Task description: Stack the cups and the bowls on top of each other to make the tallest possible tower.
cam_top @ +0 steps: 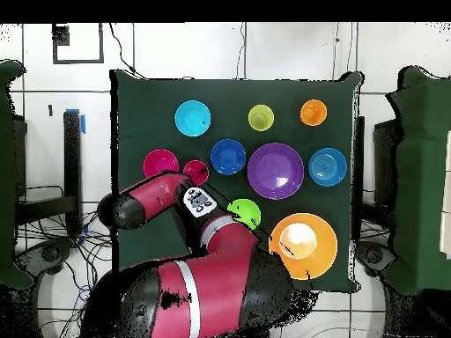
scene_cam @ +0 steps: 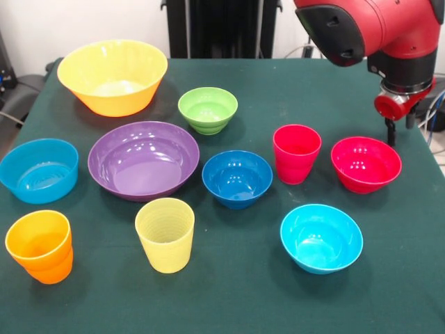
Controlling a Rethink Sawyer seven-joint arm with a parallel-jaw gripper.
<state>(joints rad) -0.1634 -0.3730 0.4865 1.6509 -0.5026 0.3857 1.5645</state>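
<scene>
Every cup and bowl stands alone on the green cloth. The red cup (scene_cam: 296, 153) (cam_top: 195, 172) is just left of the red bowl (scene_cam: 366, 163) (cam_top: 160, 163), not touching it. The pale yellow cup (scene_cam: 165, 234) and the orange cup (scene_cam: 39, 245) stand along the front. Between them and the back lie the cyan bowl (scene_cam: 321, 237), dark blue bowl (scene_cam: 237, 178), purple bowl (scene_cam: 143, 158), light blue bowl (scene_cam: 38, 169), lime bowl (scene_cam: 207, 109) and large yellow-orange bowl (scene_cam: 111, 76). My gripper (scene_cam: 400, 132) hangs open and empty just behind the red bowl's far rim. The overhead view hides it under the arm.
The red arm (cam_top: 203, 264) reaches over the table's near side in the overhead view and partly covers the lime bowl (cam_top: 244, 212). The green cloth (scene_cam: 236, 292) ends at the table edges, close to the red bowl on the right.
</scene>
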